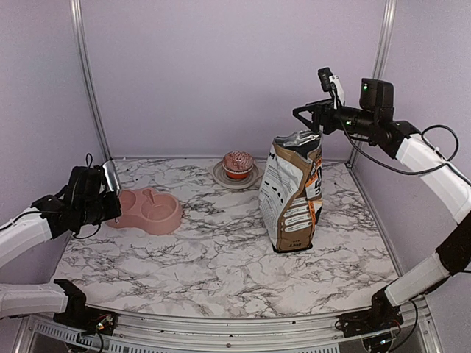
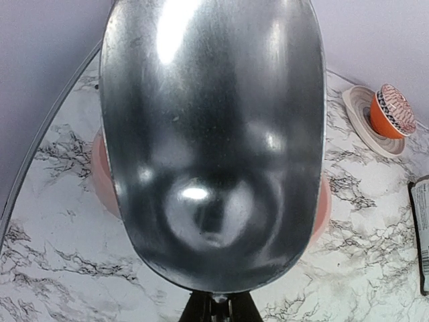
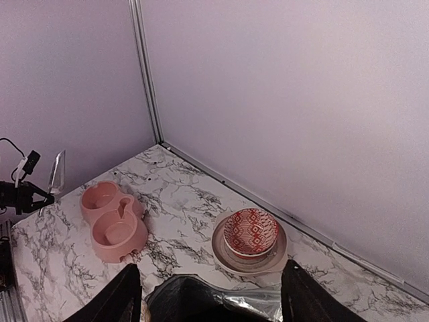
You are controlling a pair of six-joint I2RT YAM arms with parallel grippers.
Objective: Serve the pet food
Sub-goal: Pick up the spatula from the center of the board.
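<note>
Tightly, left fingers (image 2: pixel 198 310) pinched the empty scoop (image 2: pixel 214 134) by the pink bowl (image 1: pixel 151 209), ready to dig. Across, the right fingers (image 3: pixel 124 295) hung partly open, empty, over the bag (image 1: pixel 294 191), where unseen pet food probably sat.

Bag (image 1: pixel 293 193) stands right of double bowl (image 1: pixel 149 211).

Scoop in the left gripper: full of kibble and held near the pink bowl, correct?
Not quite. The scoop is empty; the left wrist view shows only bare shiny metal inside. The left gripper does hold it near the pink bowl.
</note>
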